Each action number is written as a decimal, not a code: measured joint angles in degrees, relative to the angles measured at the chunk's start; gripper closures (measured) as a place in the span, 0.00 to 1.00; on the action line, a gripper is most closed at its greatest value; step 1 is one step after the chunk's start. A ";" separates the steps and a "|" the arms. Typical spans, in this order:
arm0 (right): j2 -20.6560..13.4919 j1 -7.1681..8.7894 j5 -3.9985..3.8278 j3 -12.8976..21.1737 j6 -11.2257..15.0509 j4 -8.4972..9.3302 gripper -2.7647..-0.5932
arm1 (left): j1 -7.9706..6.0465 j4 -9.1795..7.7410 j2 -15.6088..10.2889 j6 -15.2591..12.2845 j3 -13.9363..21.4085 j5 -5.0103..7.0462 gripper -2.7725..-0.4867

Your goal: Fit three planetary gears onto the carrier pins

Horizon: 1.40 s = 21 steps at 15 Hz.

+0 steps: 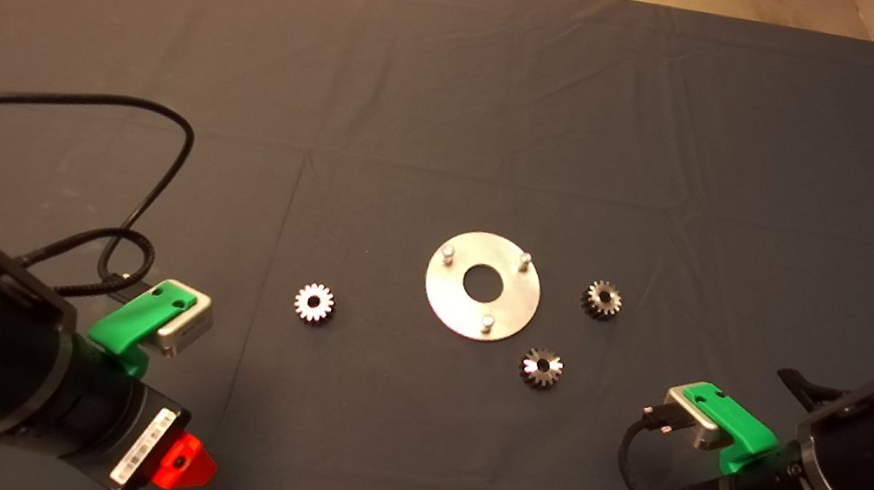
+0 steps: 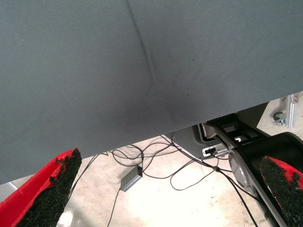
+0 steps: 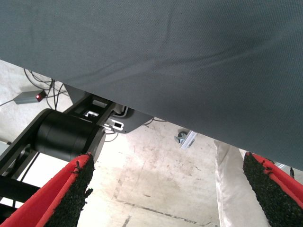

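A flat round silver disc [image 1: 453, 300] with a central hole lies mid-mat, its three carrier pins [image 1: 487, 321] standing bare in a triangle. Three small planetary gears lie loose on the mat: one [image 1: 314, 302] left of the disc, one [image 1: 541, 368] just below its right side, one [image 1: 603, 298] to its right. My left gripper [image 2: 170, 189] waits at the lower left edge, open and empty. My right gripper [image 3: 165, 194] waits at the lower right edge, also open with nothing between its fingers. Both wrist views show only the mat's front edge and the floor beyond.
A black cable [image 1: 150, 173] loops over the mat above the left arm. Floor with cables and the robot's base [image 3: 66, 135] shows past the mat's front edge. The dark mat [image 1: 461, 91] stretches bare behind the disc.
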 joint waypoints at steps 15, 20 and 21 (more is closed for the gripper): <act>9.86 0.13 0.02 -13.69 -10.53 -2.56 0.19 | 0.00 0.02 2.63 -1.11 0.00 -0.01 0.01; 13.32 0.13 0.05 -16.91 -14.20 -4.28 0.19 | 0.00 0.02 2.65 -1.21 0.00 -0.02 0.01; 13.56 0.13 0.04 -17.49 -15.24 -4.75 0.19 | 0.00 0.02 2.65 -1.21 0.00 -0.02 0.01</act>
